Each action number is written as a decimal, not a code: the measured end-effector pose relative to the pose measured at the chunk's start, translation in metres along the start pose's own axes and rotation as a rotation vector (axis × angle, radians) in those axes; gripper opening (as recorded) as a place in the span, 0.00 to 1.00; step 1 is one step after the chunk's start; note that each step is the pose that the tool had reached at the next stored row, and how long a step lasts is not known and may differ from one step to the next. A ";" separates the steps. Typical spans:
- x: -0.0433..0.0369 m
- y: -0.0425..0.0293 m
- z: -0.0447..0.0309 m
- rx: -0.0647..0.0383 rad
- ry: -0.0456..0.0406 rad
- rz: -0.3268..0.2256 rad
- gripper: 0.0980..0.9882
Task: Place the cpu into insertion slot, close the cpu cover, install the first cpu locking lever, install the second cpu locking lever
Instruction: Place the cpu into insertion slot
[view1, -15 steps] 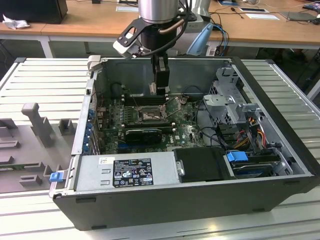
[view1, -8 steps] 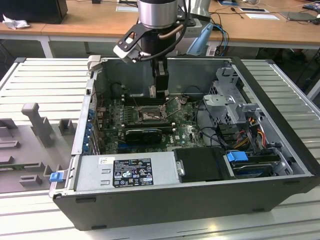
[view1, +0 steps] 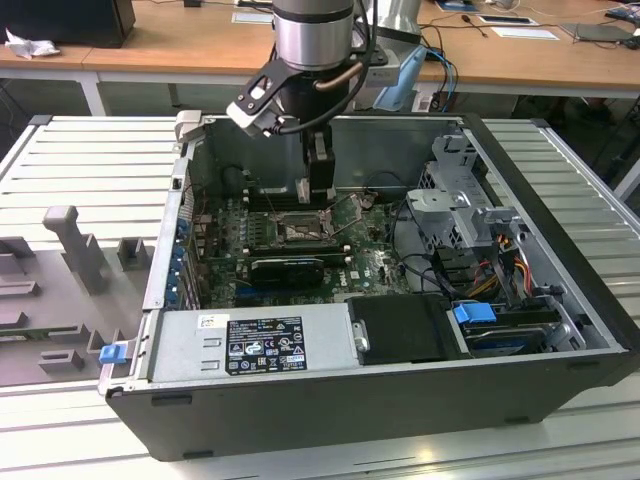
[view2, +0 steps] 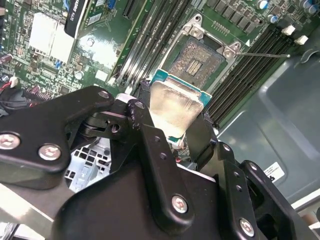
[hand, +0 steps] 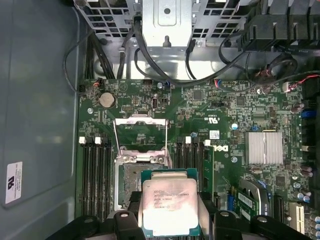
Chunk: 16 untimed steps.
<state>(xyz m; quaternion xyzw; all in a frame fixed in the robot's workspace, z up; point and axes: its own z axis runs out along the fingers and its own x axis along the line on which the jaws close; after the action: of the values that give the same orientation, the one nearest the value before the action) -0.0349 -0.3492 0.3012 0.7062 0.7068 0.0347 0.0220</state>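
Cpu (hand: 170, 202) shows faint print on its face in the first wrist view and only a matte silvery sheen in the second. My gripper (view2: 175, 120) clamps its opposite edges, just short of the insertion slot (view2: 197, 60), a dark square socket. Beyond it, the cpu cover (hand: 140, 121), a thin metal frame, stands raised.

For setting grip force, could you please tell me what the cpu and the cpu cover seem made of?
The cpu: brushed silvery metal lid, softly glinting, over a green substrate. The cpu cover: thin shiny metal frame, likely steel.
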 end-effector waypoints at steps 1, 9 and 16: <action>0.0000 0.0000 0.0006 0.000 0.0001 0.000 0.48; -0.0003 -0.0011 0.0131 0.002 0.0002 0.000 0.48; -0.0004 -0.0018 0.0220 0.002 0.0017 0.000 0.48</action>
<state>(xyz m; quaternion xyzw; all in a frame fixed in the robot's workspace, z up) -0.0349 -0.3492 0.2791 0.7064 0.7067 0.0347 0.0208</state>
